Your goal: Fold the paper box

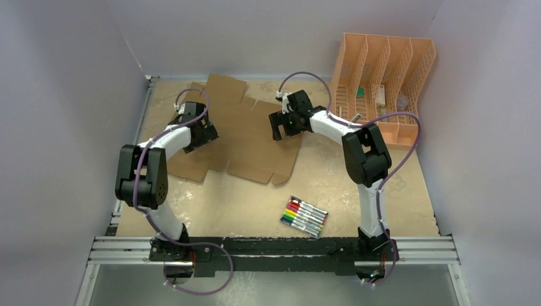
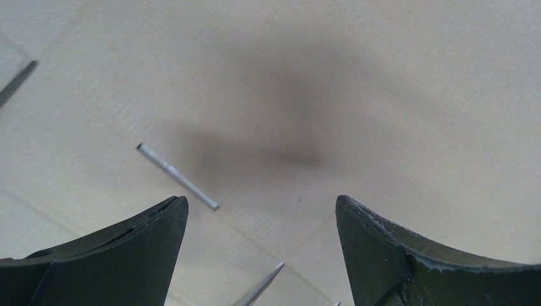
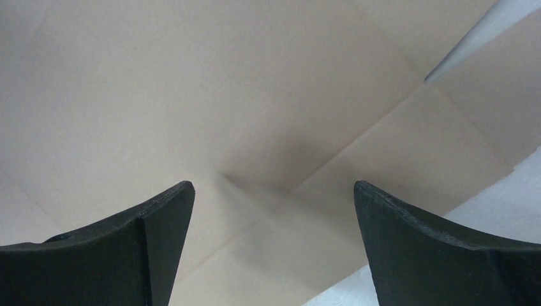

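Note:
The paper box (image 1: 245,137) is a flat brown die-cut cardboard sheet with flaps and creases, lying at the back middle of the table. My left gripper (image 1: 205,135) hovers over its left part, open, with only cardboard (image 2: 274,95) and cut slits between the fingers (image 2: 147,248). My right gripper (image 1: 279,127) is over the sheet's right part, also open. In the right wrist view creased cardboard (image 3: 210,95) fills the gap between the fingers (image 3: 408,236), and a strip of table shows at the lower right. Neither gripper holds anything.
A peach slotted plastic organizer (image 1: 383,76) with small items stands at the back right. A pack of coloured markers (image 1: 304,217) lies near the front middle. Grey walls enclose the table on the left, back and right.

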